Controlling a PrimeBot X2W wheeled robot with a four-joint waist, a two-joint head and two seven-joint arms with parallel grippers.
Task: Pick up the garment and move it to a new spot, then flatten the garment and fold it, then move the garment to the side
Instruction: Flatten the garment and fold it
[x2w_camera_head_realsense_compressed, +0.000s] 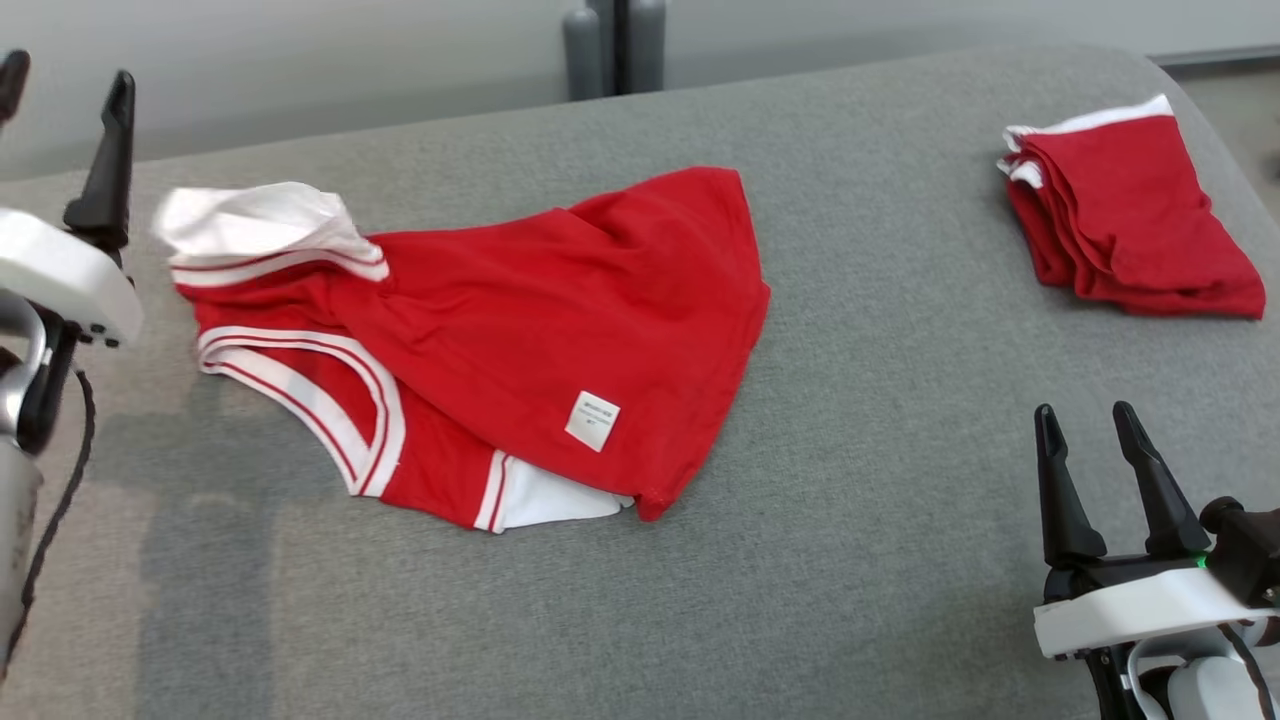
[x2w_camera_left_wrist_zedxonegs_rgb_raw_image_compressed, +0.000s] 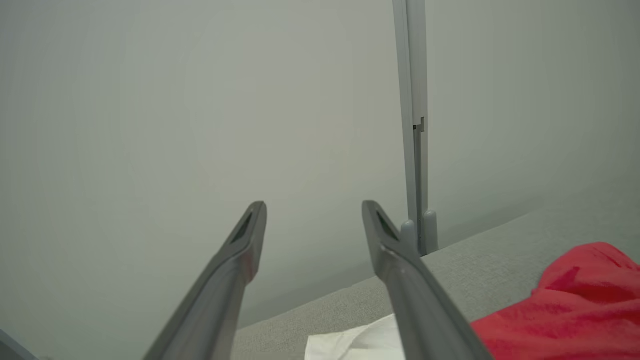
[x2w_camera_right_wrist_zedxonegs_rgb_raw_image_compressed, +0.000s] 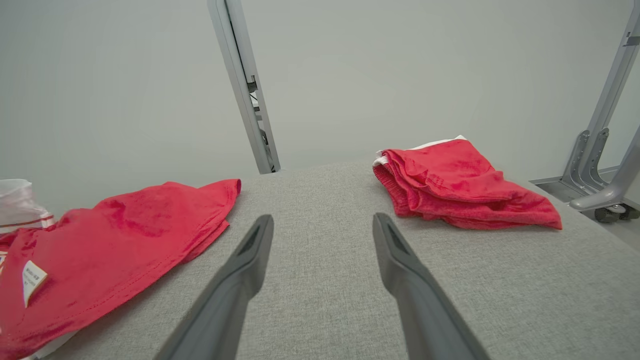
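A red garment (x2w_camera_head_realsense_compressed: 520, 330) with white trim and a small white label lies crumpled, partly inside out, on the grey padded table (x2w_camera_head_realsense_compressed: 880, 420), left of centre. Its red cloth (x2w_camera_left_wrist_zedxonegs_rgb_raw_image_compressed: 565, 310) and a white corner show at the bottom right of the left wrist view, and it lies at the left (x2w_camera_right_wrist_zedxonegs_rgb_raw_image_compressed: 115, 245) of the right wrist view. My left gripper (x2w_camera_head_realsense_compressed: 65, 85) is open at the far left edge, raised beside the garment's white part, holding nothing; its fingers (x2w_camera_left_wrist_zedxonegs_rgb_raw_image_compressed: 240, 260) point at the wall. My right gripper (x2w_camera_head_realsense_compressed: 1095, 425) stands open at the lower right, apart from the garment, over bare table (x2w_camera_right_wrist_zedxonegs_rgb_raw_image_compressed: 320, 280).
A second red garment (x2w_camera_head_realsense_compressed: 1130, 215), folded, lies at the table's far right (x2w_camera_right_wrist_zedxonegs_rgb_raw_image_compressed: 460, 182). A grey post (x2w_camera_head_realsense_compressed: 615, 45) stands behind the table's far edge. A metal frame on wheels (x2w_camera_right_wrist_zedxonegs_rgb_raw_image_compressed: 600, 170) stands on the floor past the right edge.
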